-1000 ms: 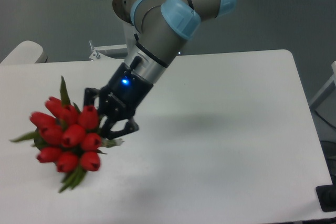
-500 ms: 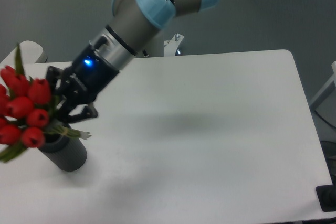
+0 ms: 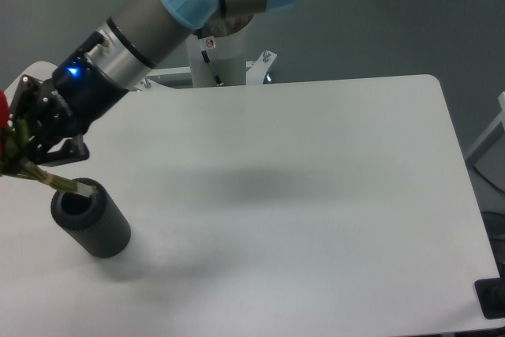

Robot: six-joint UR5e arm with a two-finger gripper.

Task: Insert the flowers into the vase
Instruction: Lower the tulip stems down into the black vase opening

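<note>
- At the far left edge you see the flowers (image 3: 9, 151): mostly cut off by the frame, only a sliver of red bud and green stems in view, the cut stem ends slanting down to just over the vase mouth.
- Your pincer (image 3: 31, 144) is clamped on the stems, fingers closed around them, blue light lit on the wrist.
- The vase (image 3: 91, 221) stands tilted on the worktop (image 3: 316, 195) at lower left, dark ribbed cylinder, round mouth open upward-left; stem tips sit at its rim, whether inside you cannot tell.
</note>
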